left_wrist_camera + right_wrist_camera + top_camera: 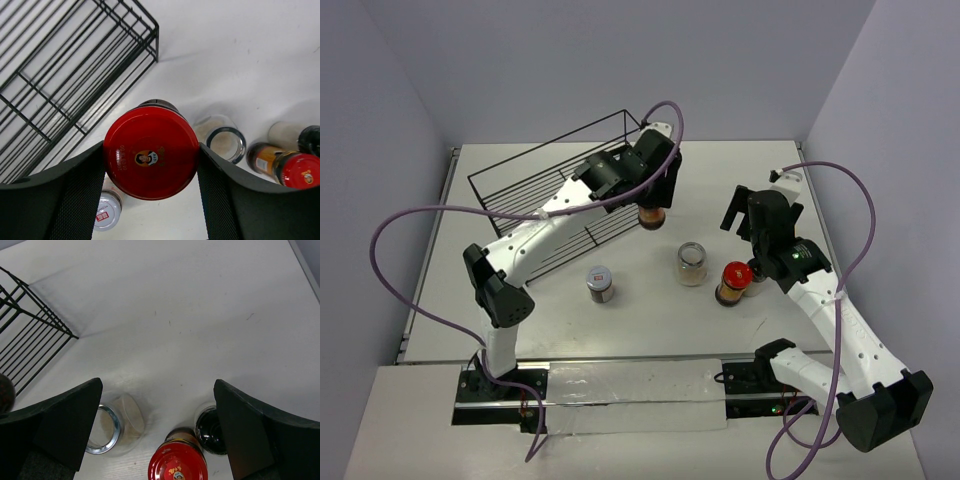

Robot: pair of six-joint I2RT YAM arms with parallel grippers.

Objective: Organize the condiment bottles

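My left gripper (pixel 653 204) is shut on the lid of a red-lidded jar (pixel 652 217) with dark contents, held just off the right end of the black wire rack (pixel 535 190). In the left wrist view the red lid (pixel 150 170) fills the space between the fingers (pixel 85 195). On the table stand a grey-lidded jar (pixel 600 284), a clear pale jar (pixel 691 263), a second red-lidded jar (pixel 732 282) and a black-lidded jar (pixel 757 277) half hidden behind it. My right gripper (pixel 157 390) hangs open above the table, just beyond the clear jar (pixel 115 427), red-lidded jar (pixel 177 467) and black-lidded jar (pixel 210 430).
The rack's right corner (pixel 150 35) lies close to the held jar, and its wire floor (pixel 30 350) shows at the left of the right wrist view. White table (pixel 720 160) stretches behind the jars to the back wall.
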